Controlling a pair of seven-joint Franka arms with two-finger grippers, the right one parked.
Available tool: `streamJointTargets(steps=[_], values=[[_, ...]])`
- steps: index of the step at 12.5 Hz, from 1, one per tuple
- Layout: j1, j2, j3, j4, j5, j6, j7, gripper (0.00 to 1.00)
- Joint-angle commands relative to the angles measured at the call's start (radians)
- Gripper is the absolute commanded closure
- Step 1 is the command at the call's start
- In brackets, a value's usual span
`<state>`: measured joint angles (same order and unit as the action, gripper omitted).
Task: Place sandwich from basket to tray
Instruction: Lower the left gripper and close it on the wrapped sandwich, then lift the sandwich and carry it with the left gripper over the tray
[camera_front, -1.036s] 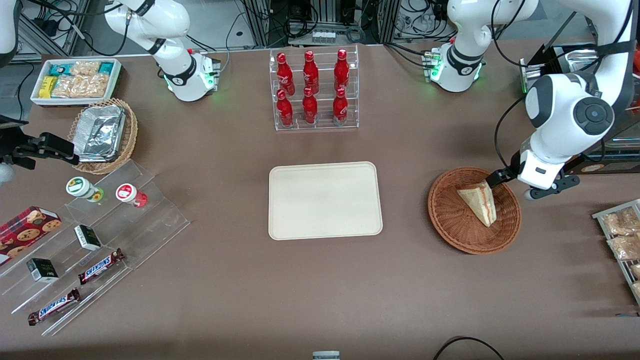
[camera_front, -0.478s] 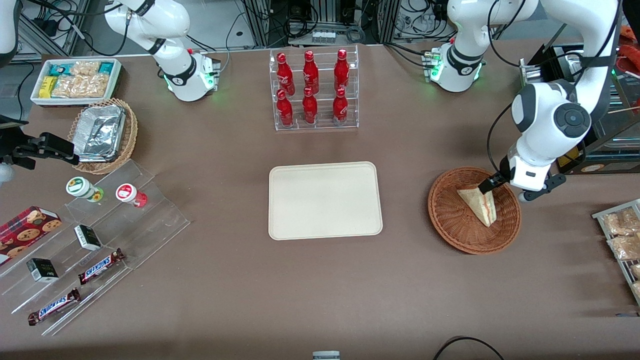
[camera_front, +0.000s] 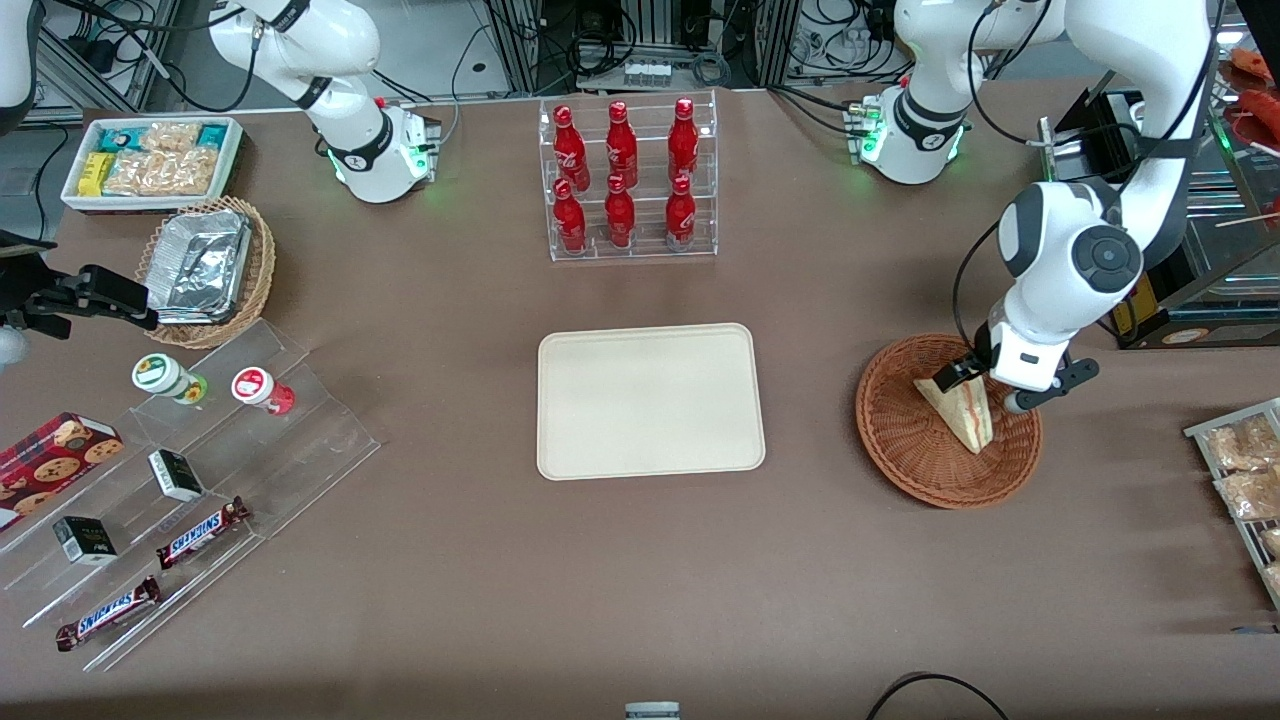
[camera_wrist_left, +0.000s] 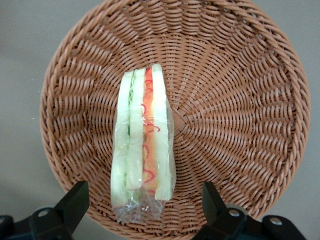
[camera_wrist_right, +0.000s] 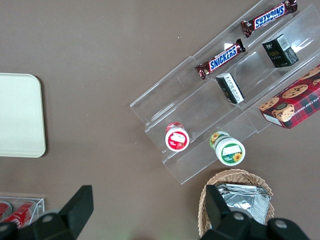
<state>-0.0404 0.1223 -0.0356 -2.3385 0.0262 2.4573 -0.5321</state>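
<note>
The sandwich (camera_front: 962, 412), a plastic-wrapped wedge of white bread with red, orange and green filling, lies on its side in the round reddish-brown wicker basket (camera_front: 900, 455). My left gripper (camera_front: 972, 385) hangs just above the wedge's broad end, the end farther from the front camera. In the left wrist view the gripper (camera_wrist_left: 143, 205) is open; its black fingers (camera_wrist_left: 75, 199) stand either side of the sandwich (camera_wrist_left: 142, 145) without touching it, over the basket (camera_wrist_left: 240, 100). The cream tray (camera_front: 650, 400) lies bare beside the basket, toward the parked arm's end.
A clear rack of red bottles (camera_front: 628, 180) stands farther from the front camera than the tray. A wire rack of snack packets (camera_front: 1240, 470) sits at the working arm's table edge. Dark equipment (camera_front: 1120, 130) stands by the working arm's base.
The working arm has swung in over the basket, toward the tray's side. The gripper has come down lower above the sandwich's broad end. The sandwich has not moved.
</note>
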Motion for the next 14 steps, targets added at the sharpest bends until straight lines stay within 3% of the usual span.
streamJointTargets(steps=[1,6,7,8,9,10,14], values=[[-0.003,0.017,-0.001,-0.004,-0.009,0.038,-0.011,0.00],[0.004,0.049,0.000,-0.004,-0.006,0.065,0.001,0.00],[0.004,0.051,0.000,-0.004,-0.006,0.065,0.001,0.05],[0.004,0.056,0.000,-0.004,-0.006,0.063,0.001,0.37],[0.004,0.053,0.000,-0.004,-0.006,0.061,0.003,0.79],[0.004,0.048,0.000,-0.004,-0.005,0.055,0.004,1.00],[-0.001,0.022,0.000,0.004,0.008,0.019,0.011,1.00]])
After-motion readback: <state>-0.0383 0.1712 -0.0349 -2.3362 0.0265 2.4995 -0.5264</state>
